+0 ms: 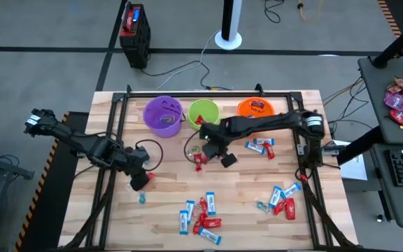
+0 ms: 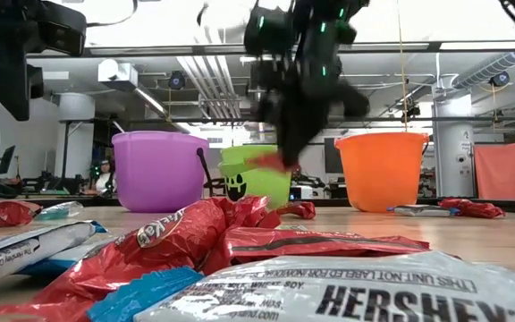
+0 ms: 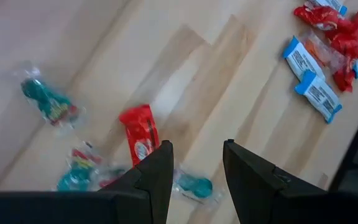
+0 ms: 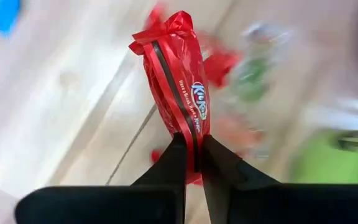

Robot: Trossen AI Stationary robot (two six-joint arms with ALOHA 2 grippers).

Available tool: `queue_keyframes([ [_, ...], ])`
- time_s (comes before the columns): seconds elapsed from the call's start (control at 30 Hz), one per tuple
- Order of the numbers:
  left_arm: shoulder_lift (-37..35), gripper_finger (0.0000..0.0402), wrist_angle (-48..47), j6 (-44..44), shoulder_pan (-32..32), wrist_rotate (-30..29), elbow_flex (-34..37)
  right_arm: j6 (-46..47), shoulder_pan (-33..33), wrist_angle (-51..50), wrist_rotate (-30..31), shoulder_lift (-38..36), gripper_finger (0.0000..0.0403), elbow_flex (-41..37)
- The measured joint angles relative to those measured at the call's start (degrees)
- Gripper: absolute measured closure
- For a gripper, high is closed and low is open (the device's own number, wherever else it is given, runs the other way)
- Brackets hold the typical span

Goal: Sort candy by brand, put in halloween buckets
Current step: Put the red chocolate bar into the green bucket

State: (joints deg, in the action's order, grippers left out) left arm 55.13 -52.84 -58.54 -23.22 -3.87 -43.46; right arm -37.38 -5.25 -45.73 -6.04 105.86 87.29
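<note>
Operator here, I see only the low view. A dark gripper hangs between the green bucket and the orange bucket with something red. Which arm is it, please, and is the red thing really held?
Observer: It is the right gripper, shut on a red KitKat wrapper, lifted off the table.
Operator: Where is the left arm?
Observer: The left gripper hovers open over the table's left part, above a red candy and teal twisted candies.
Operator: Is the orange bucket empty?
Observer: No, the orange bucket already has something red inside.
</note>
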Motion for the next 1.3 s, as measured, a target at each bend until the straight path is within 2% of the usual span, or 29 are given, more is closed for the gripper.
queue_keyframes([
  [0.13, 0.02, 0.0278, -0.07, 0.49, 0.0, -3.24, 0.05, 9.35, -0.85, 3.35, 4.18, -5.9, 0.0383, 4.0],
  [0.27, 0.13, 0.0278, 0.13, 0.83, 0.02, -6.26, 0.11, 22.43, -5.45, 4.97, 9.66, -6.81, 0.0384, 10.9],
  [0.37, 0.13, 0.0278, 0.34, 0.5, 0.02, -6.99, 0.11, 33.4, -10.51, 2.24, 10.17, -4.3, 0.0383, 14.81],
  [0.43, 0.13, 0.0278, 0.87, -0.43, 0.02, -7.35, 0.11, 36.68, -13.22, 0.14, 7.43, -2.4, 0.0374, 16.04],
  [0.5, 0.13, 0.0278, 1.04, -1.21, 0.02, -7.54, 0.11, 38.47, -15.04, -1.12, 4.93, -0.84, 0.0353, 16.88],
  [0.7, 0.13, 0.0278, 2.64, -4.37, 0.02, -7.57, 0.11, 39.76, -16.72, -4.63, 4.39, 2.87, 0.0263, 18.58],
  [0.83, 0.14, 0.0278, 3.87, -7.78, 0.02, -7.5, 0.11, 38.41, -17.0, -7.35, 4.56, 2.66, 0.0226, 20.77],
  [0.93, 0.74, 0.0278, 4.72, -10.88, 0.02, -7.29, 0.11, 38.88, -16.9, -18.59, 2.55, 2.41, 0.0214, 24.65],
  [1.03, 2.26, 0.0278, 6.81, -12.67, 0.05, -7.33, 0.13, 41.23, -16.48, -34.31, -3.89, 1.56, 0.0213, 27.83],
  [1.1, 3.69, 0.0278, 9.22, -12.62, 0.09, -8.79, 0.13, 44.06, -15.4, -42.57, -7.19, 0.35, 0.0215, 27.39],
  [1.17, 5.11, 0.0278, 11.62, -12.61, 0.15, -11.32, 0.13, 46.51, -13.55, -43.03, -7.29, -1.61, 0.0217, 24.48],
  [1.3, 7.28, 0.0278, 13.25, -12.74, 0.23, -13.92, -1.1, 52.36, -9.25, -28.48, -4.32, -6.01, 0.0218, 14.41],
])
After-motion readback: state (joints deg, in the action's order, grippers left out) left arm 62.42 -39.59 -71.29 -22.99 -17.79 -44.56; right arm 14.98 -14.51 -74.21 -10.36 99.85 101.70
